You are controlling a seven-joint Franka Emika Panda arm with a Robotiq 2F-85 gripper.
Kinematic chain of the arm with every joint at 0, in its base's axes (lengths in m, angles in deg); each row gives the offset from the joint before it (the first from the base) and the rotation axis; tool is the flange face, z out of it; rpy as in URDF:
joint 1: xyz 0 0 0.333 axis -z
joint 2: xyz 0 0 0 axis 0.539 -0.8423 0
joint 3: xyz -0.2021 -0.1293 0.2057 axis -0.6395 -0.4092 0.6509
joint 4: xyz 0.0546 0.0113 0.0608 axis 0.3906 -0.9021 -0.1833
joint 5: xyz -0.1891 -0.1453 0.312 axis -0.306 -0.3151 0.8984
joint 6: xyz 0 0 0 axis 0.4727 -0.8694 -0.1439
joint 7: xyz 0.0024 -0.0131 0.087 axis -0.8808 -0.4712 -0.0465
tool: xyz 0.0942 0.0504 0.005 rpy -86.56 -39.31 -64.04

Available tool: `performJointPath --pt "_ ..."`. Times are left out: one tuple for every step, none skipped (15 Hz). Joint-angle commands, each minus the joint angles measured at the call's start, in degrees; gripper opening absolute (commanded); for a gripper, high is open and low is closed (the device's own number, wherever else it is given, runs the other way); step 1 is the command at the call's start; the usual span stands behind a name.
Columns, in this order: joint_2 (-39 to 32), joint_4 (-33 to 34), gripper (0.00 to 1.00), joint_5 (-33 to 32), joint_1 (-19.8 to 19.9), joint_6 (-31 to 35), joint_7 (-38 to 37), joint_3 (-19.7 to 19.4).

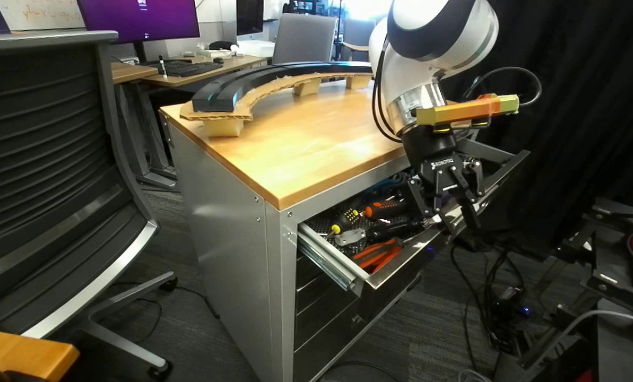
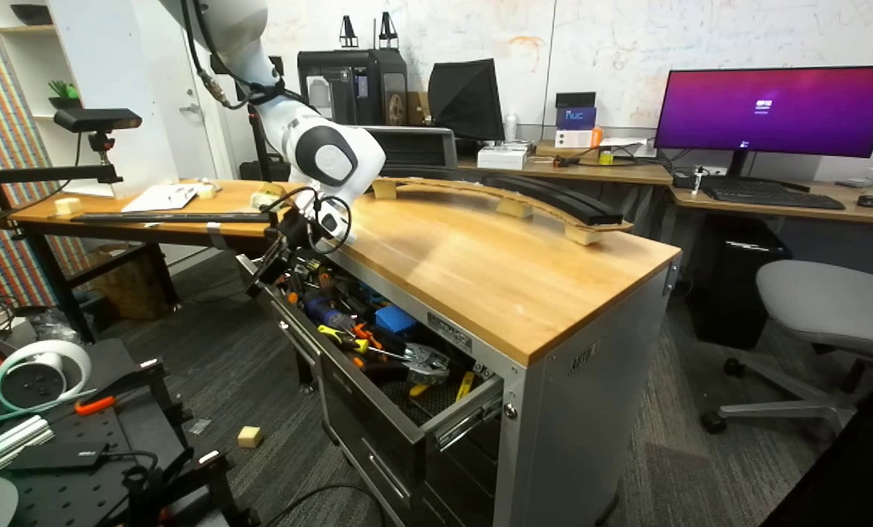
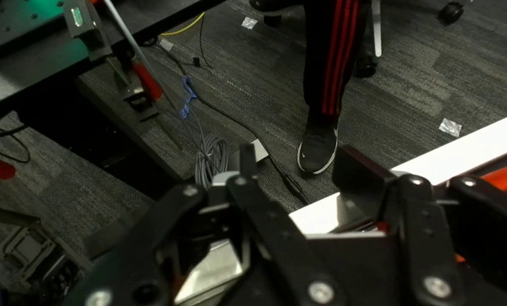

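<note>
1. Currently my end effector (image 3: 300, 165) is hanging right at the drawer (image 2: 370, 417), over its front rim (image 3: 461, 155), with the white arm (image 1: 427, 37) reaching down above it.
2. Its fingers (image 3: 248, 163) are standing spread, a clear gap showing between them in the wrist view; I am not making out whether either one is touching the drawer's rim.
3. In both exterior views the drawer is jutting out of a metal cabinet (image 1: 231, 249), just under the edge of the wooden counter (image 1: 305, 154), and is carrying a jumble of tools (image 2: 326, 309).
4. Inside the drawer, I am seeing orange-handled pliers (image 1: 377, 254) lying close behind the front rim, while a yellow-and-black handle (image 1: 346, 218) and an orange-and-black handle (image 1: 385, 208) are lying farther back.
5. Also inside the drawer, a blue object (image 2: 394, 319) and a silvery tool (image 2: 429, 361) are resting among the other tools in an exterior view.
6. Above and behind the drawer, a curved black rail (image 2: 553, 196) is lying on a cardboard strip (image 1: 215, 115), which pale blocks (image 1: 223, 128) are propping up.
7. Out in front of the drawer, a person's red-striped trouser leg (image 3: 336, 51) is showing, with a dark shoe (image 3: 318, 146) and a grey cable coil (image 3: 213, 159) resting on the floor (image 3: 406, 93).
8. Well beyond the drawer, a monitor (image 2: 776, 110) is glowing purple in both exterior views.
</note>
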Motion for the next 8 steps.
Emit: performJointPath --pt "-0.52 1.09 0.20 -5.36 -0.72 4.17 -0.65 -1.40" --pt "-1.12 2.15 0.11 -6.15 -0.54 4.43 -0.15 -1.27" --pt "-1.45 2.82 0.05 -7.37 -0.71 4.68 -0.34 -1.37" --pt "-2.20 4.20 0.00 -9.02 -0.97 5.03 -0.32 -1.51" --pt "-3.15 5.71 0.00 -10.28 -1.10 5.58 0.17 -1.38" --pt "-4.17 7.53 0.00 -12.63 -1.85 5.38 -0.37 -1.58" --pt "-4.94 9.12 0.01 -14.96 -2.53 4.97 -0.67 -1.75" --pt "-5.63 10.61 0.01 -17.24 -3.06 4.35 -0.97 -2.03"
